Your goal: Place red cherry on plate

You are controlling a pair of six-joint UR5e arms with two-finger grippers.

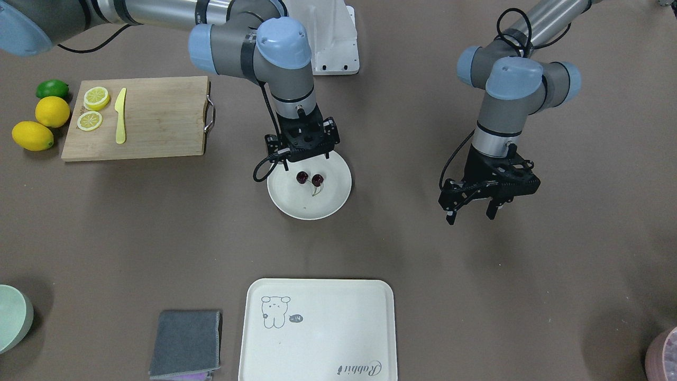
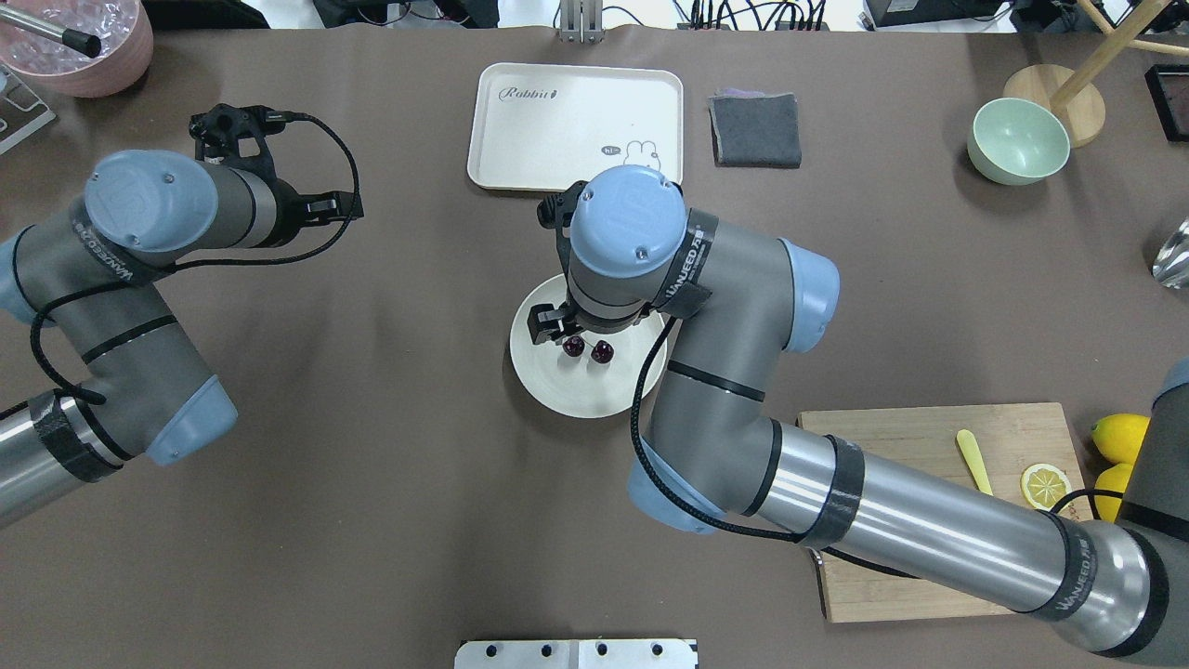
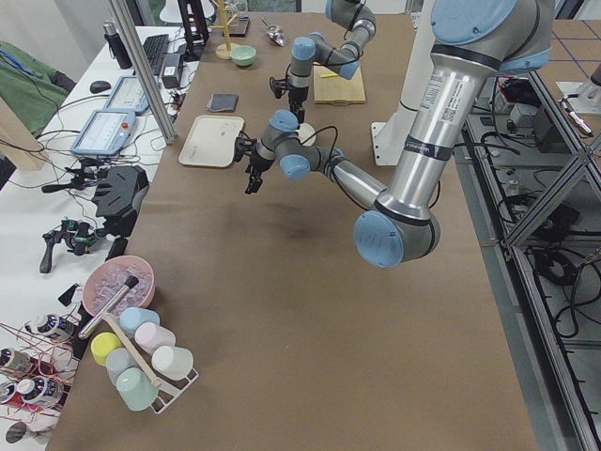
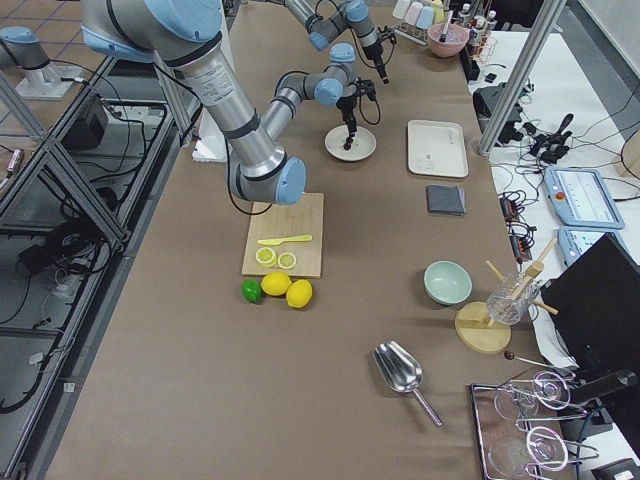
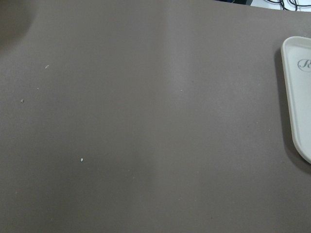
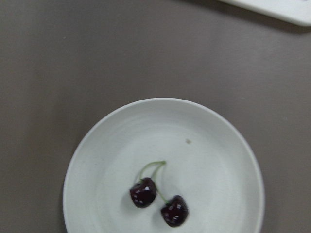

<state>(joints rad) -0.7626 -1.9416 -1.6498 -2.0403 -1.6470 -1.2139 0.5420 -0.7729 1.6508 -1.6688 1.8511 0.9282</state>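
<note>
The red cherry (image 1: 310, 180) (image 2: 588, 350) (image 6: 158, 201), two dark glossy fruits joined by pale stems, lies inside the round cream plate (image 1: 309, 209) (image 2: 576, 395) (image 6: 204, 160) at mid-table. My right gripper (image 1: 307, 162) hangs just above the plate's robot-side half, open, its fingers apart from the cherry and holding nothing. In the right wrist view the cherry rests free on the plate and no finger shows. My left gripper (image 1: 470, 217) hovers open over bare table far to the side, empty.
A wooden cutting board (image 1: 158, 116) holds lemon slices and a yellow knife (image 1: 121, 123); two lemons and a lime (image 1: 52, 88) lie beside it. A cream tray (image 1: 317, 328), grey cloth (image 1: 185, 344) and green bowl (image 1: 10, 323) sit along the far edge.
</note>
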